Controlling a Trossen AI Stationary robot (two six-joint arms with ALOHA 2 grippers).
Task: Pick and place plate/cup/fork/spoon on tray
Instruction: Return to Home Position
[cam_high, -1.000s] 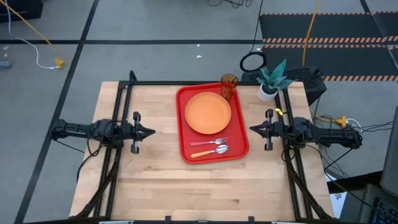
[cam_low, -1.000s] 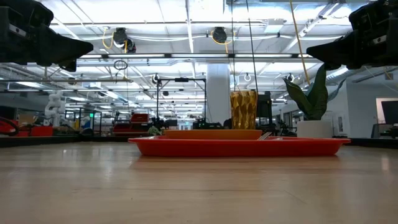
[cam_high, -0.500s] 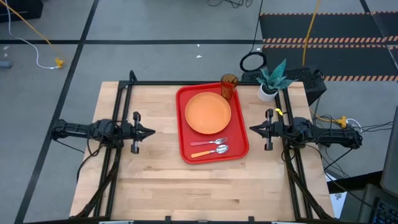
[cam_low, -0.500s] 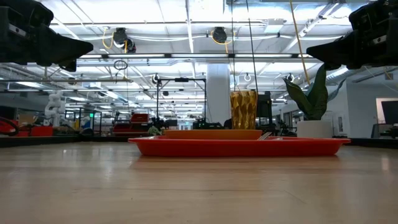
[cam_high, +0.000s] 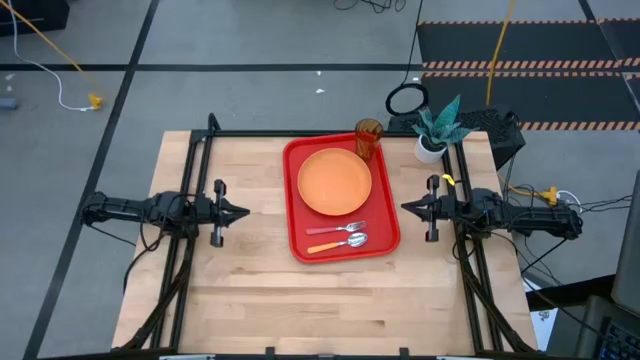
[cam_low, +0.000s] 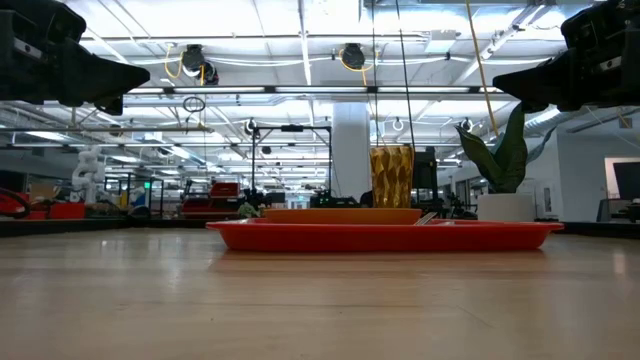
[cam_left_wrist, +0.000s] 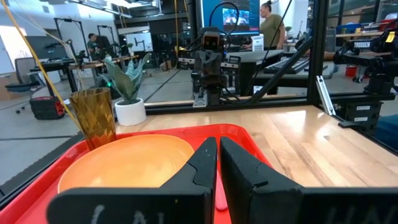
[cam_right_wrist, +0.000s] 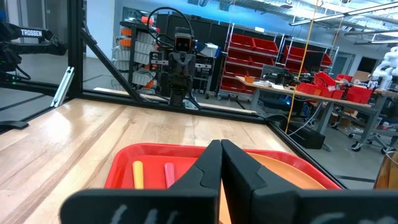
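The red tray (cam_high: 295, 240) lies at the table's middle far part. On it rest the orange plate (cam_high: 334, 181), the fork (cam_high: 336, 230) with its pink-red handle and the spoon (cam_high: 338, 243) with its orange handle. The amber cup (cam_high: 368, 137) stands upright on the tray's far right corner. My left gripper (cam_high: 245, 211) is shut and empty, above the table left of the tray. My right gripper (cam_high: 404, 208) is shut and empty, just right of the tray. Both also show high up in the low view, the left gripper (cam_low: 145, 73) and the right gripper (cam_low: 497, 75).
A white pot with a teal plant (cam_high: 436, 130) stands at the far right, beside the tray. A black frame (cam_high: 300, 133) runs along the table's far edge and both sides. Bare wood (cam_high: 330, 310) lies toward the near edge.
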